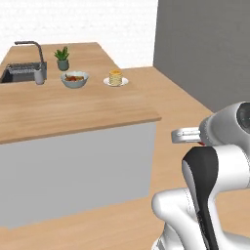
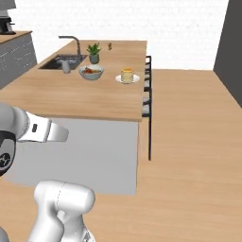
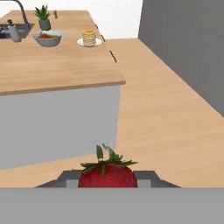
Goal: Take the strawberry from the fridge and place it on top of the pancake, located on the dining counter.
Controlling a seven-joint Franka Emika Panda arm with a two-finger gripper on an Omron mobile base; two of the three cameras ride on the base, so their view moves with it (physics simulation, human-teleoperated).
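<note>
**Environment: Rendered Domestic Kitchen**

You are operating in a simulated home kitchen. Identify it by these features. A large dining counter (image 1: 73, 110) with a light wooden top and plain pale grey sides stands as an island on a wooden floor. A sink (image 1: 19, 73) with a dark arched faucet (image 2: 71, 43) is set into its far end. On the top stand a potted plant (image 1: 62, 58), a grey bowl of fruit (image 2: 91, 72) and a pancake (image 1: 115, 77) stack on a white plate. A white tiled wall (image 2: 156, 21) closes the background. In the right base view, dark stools (image 2: 147, 90) line the island's right side.
</note>
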